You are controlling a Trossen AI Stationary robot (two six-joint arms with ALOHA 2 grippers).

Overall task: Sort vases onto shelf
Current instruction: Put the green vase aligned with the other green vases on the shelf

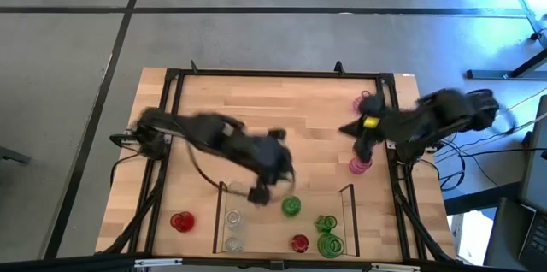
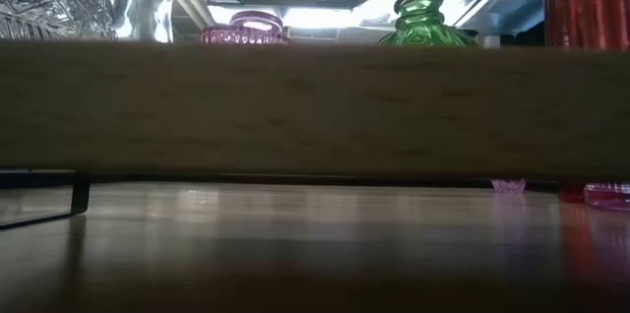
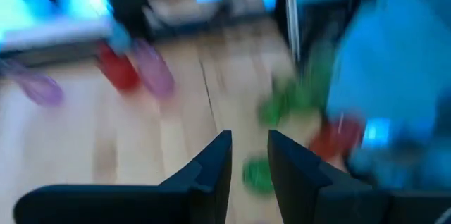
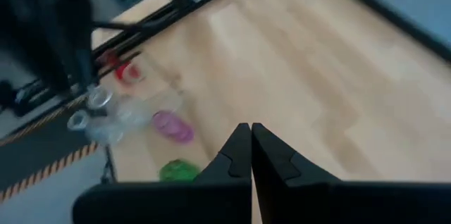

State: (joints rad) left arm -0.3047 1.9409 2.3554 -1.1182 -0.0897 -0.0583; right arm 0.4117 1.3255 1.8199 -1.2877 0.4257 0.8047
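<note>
High view: left gripper (image 1: 259, 193) hangs over the shelf (image 1: 347, 193) at its back rail, jaws apart with nothing between them; a green vase (image 1: 291, 207) sits just beside it at four o'clock, nearer this arm than the other. Right gripper (image 1: 353, 127) is pressed shut and empty, at the table's right side; a pink vase (image 1: 360, 165) stands near it at six o'clock. Low view: a wooden board blocks most; green and pink vase tops show above it. Left wrist view: fingers (image 3: 215, 160) parted, a green vase (image 3: 258, 175) beyond the gap, squat, translucent. Right wrist view: fingers (image 4: 235, 155) touching.
</note>
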